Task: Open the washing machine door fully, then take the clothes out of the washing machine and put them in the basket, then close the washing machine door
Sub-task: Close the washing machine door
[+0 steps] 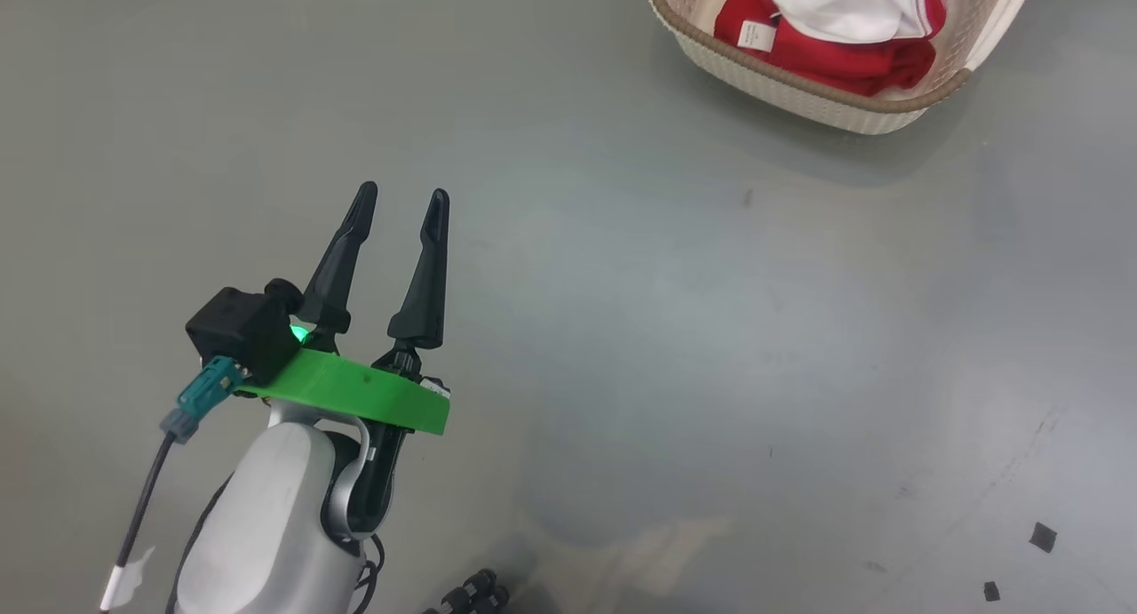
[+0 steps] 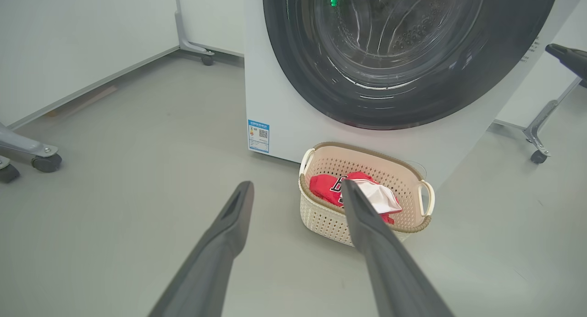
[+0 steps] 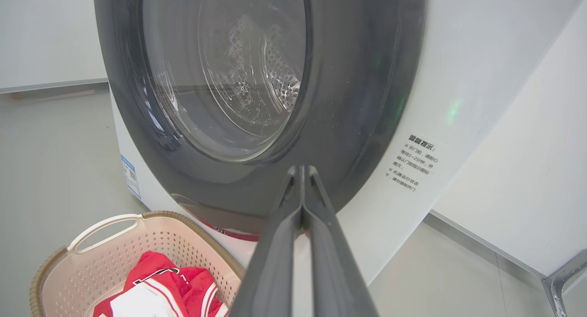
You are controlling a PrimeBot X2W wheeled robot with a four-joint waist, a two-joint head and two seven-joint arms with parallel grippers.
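My right pincer (image 3: 301,169) sat shut and empty just before the door (image 3: 362,101), left pincer (image 1: 401,193) wide open, empty; a glancing push might have slipped off, leaving it unlatched.

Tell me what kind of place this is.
Probably a test lab staged as a laundry corner: washing machine on bare floor, basket of clothes before it, white panels on castors.

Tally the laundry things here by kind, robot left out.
White boxy front-loading washing machine: 1
Round black-rimmed glass washing machine door: 1
Cream perforated plastic basket: 1
Heap of red and white clothes: 1
Total: 4
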